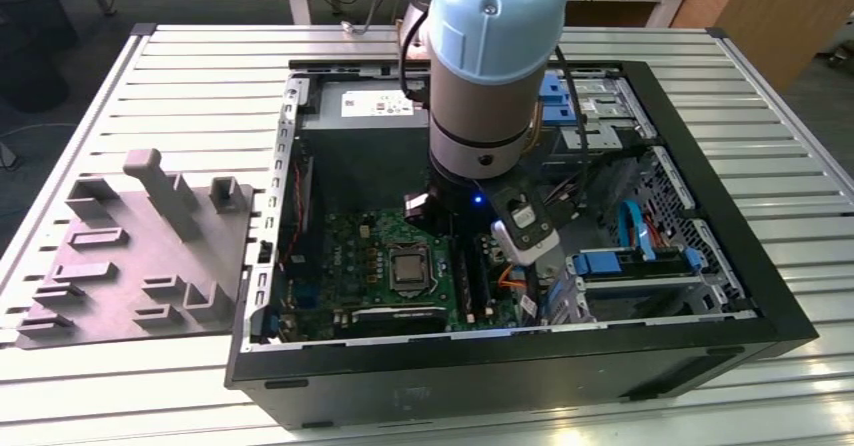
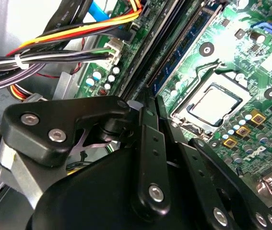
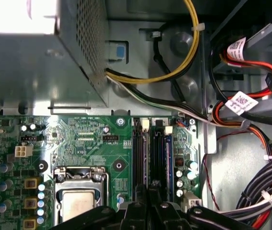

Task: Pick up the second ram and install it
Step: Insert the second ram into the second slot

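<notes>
Pale-blue-capped grey arm [image 1: 483, 76], black screwed linkages [image 2: 150, 158]

No text can be read with certainty.

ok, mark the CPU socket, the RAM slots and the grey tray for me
CPU socket [image 3: 80, 201], first wrist view, on the silver lid.
RAM slots [image 3: 147, 158], first wrist view, on the black rails.
grey tray [image 1: 134, 256], exterior view, on its flat moulded top.

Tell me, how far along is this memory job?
One blue-green ram strip sits in the black slot rails. The pincer is down over those rails, inside the computer case. Whether a strip is in its grip, or fully seated, I cannot tell.
</notes>
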You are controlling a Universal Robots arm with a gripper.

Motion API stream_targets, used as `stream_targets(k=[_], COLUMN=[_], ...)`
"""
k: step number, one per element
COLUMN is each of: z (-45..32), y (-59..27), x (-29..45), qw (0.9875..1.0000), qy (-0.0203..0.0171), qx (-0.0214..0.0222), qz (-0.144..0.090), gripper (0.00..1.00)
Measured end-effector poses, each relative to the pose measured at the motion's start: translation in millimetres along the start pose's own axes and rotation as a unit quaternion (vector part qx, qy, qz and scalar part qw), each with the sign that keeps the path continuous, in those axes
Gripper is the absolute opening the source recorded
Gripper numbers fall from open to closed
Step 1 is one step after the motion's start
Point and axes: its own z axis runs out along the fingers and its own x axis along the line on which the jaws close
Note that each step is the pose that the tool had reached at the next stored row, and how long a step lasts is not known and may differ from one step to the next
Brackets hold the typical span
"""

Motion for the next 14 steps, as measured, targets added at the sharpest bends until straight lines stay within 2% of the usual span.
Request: stream_targets(k=[9,11,12,14], z=[0.1,0.0,0.1,0.1], y=[-0.5,-0.6,-0.6,-0.6], x=[-0.1,0.0,-0.1,-0.1], qw=[1.0000,1.0000,1.0000,1.0000], qy=[0.0000,0.0000,0.0000,0.0000], qx=[0.0002,0.0002,0.0001,0.0001], qz=[0.000,0.000,0.000,0.000], gripper=[0.14,0.15,0.21,0.21])
